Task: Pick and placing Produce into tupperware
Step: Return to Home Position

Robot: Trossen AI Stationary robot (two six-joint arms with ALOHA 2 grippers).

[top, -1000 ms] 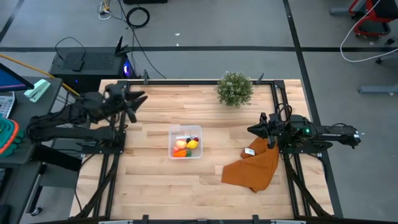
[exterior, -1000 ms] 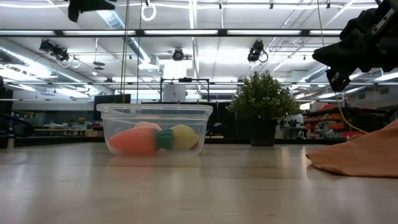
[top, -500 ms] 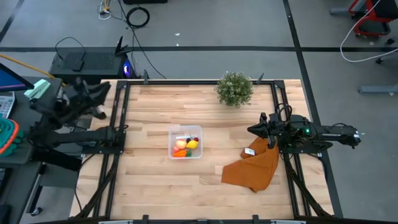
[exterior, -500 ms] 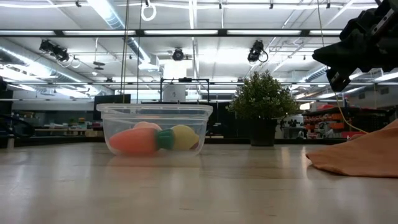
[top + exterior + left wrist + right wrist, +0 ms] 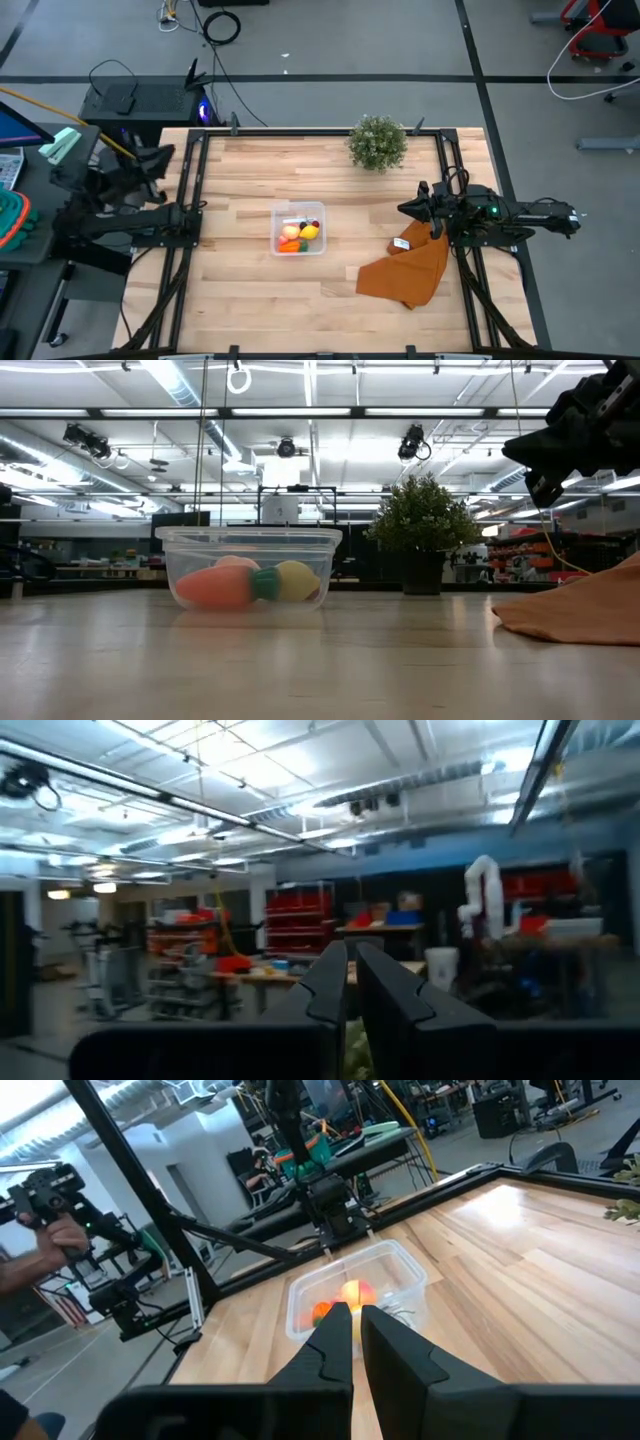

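Observation:
The clear tupperware (image 5: 298, 228) stands on the middle of the wooden table. Inside it lie the produce: an orange carrot (image 5: 215, 587), a yellow lemon (image 5: 296, 580) and a pale apple (image 5: 291, 231). My left gripper (image 5: 163, 158) is drawn back past the table's left edge, shut and empty, pointing slightly upward into the room (image 5: 350, 952). My right gripper (image 5: 408, 209) hangs shut and empty at the table's right side, above the cloth, and points level toward the tupperware (image 5: 355, 1295).
A bushy potted plant (image 5: 378, 142) stands at the far edge. A brown-orange cloth (image 5: 408, 270) lies crumpled at the right, under my right gripper, with a small white-orange tag (image 5: 401, 244) beside it. A person's hand (image 5: 62, 1230) shows beyond the table's left side.
My left gripper has pulled back from above the table's far left part to beyond its left edge, tipping upward and leaving the low view. Its fingers, spread a second ago, have come together. The right arm and the produce have kept still.

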